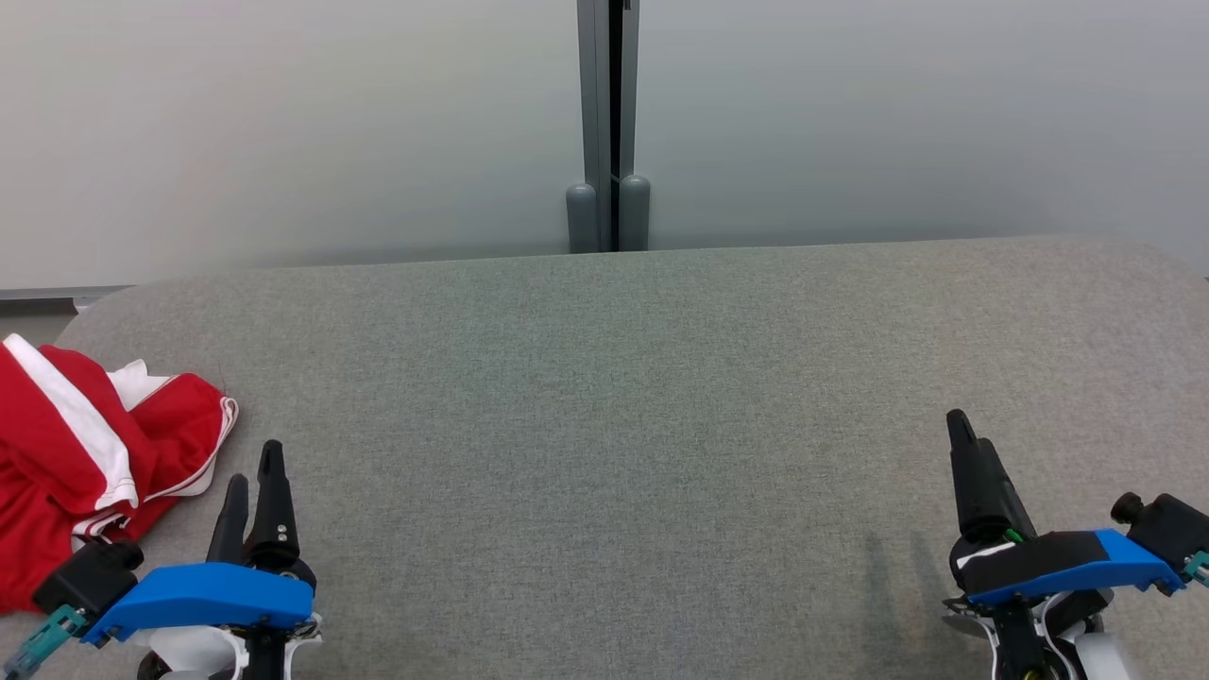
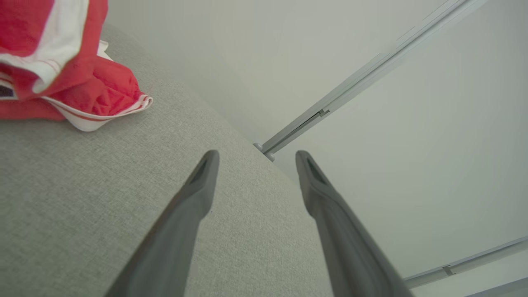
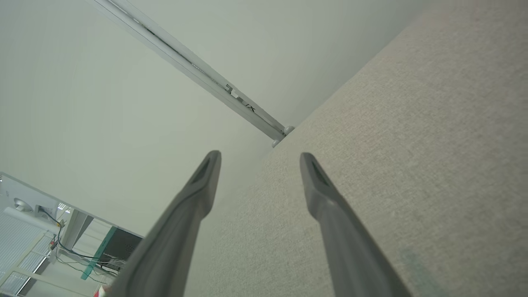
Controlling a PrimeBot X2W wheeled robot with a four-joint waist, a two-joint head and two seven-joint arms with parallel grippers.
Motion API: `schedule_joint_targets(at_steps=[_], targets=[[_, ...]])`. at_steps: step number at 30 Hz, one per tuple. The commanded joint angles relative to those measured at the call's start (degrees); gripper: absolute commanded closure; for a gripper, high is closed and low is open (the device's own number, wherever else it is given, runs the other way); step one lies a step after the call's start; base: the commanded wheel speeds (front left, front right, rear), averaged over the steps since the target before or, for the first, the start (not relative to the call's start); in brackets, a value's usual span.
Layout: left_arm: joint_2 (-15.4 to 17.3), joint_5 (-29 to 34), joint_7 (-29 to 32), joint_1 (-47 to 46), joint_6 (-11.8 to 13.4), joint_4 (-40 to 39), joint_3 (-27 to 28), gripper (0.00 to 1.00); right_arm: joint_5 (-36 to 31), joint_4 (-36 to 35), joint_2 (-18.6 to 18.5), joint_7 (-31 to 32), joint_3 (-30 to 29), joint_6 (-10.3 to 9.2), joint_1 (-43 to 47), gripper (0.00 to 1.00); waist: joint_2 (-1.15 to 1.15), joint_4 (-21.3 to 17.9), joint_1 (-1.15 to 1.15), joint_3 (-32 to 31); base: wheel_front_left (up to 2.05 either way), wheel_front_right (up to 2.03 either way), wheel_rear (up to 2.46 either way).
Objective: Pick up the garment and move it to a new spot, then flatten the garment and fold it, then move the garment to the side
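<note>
Head view gives me the grey fabric worktop (image 1: pixel 604 378) with the red garment (image 1: pixel 66 463), white-striped, crumpled in a heap at the left edge on the near half. My left end effector (image 1: pixel 253 465) is at the near left, just right of that heap, its fingers pointing to the far side and clear of the cloth. In the left wrist view its two fingers stand wide apart with nothing between them. The garment lies off to one side there, its white-trimmed hem (image 2: pixel 103 117) resting on the worktop. My right end effector (image 1: pixel 959 430) is at the near right, well apart from the garment. The right wrist view shows it spread open and empty over bare worktop. A grey post (image 1: pixel 607 123) stands at the far edge between pale wall panels.
</note>
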Motion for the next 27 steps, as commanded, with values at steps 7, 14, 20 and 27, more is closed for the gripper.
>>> schedule_joint_targets(at_steps=[7,14,20,27], targets=[[0.8,9.2,-1.9,-1.7,0.0,0.5,0.5,0.00,-9.2,-0.1,-0.5,-2.0,-0.2,0.11,-1.9,0.00,0.00,0.1,0.00,0.1,0.00,0.00,0.00],[0.8,15.6,-3.1,-2.1,-0.1,0.8,0.1,0.00,-15.3,-1.0,-0.6,-3.1,-0.1,0.11,-2.1,0.00,0.00,0.0,0.00,0.0,0.00,0.00,0.00],[1.2,20.6,-4.1,-2.7,-0.1,0.7,-1.1,0.00,-20.2,-2.3,-0.6,-4.2,0.0,0.12,-2.5,0.00,0.00,0.0,0.00,0.2,0.00,0.00,0.00],[2.1,25.2,-5.1,-4.0,-0.1,0.7,-3.2,0.00,-25.5,-4.1,-0.6,-5.2,-0.5,0.12,-2.9,0.00,0.00,0.0,0.00,0.4,0.00,0.00,0.00]])
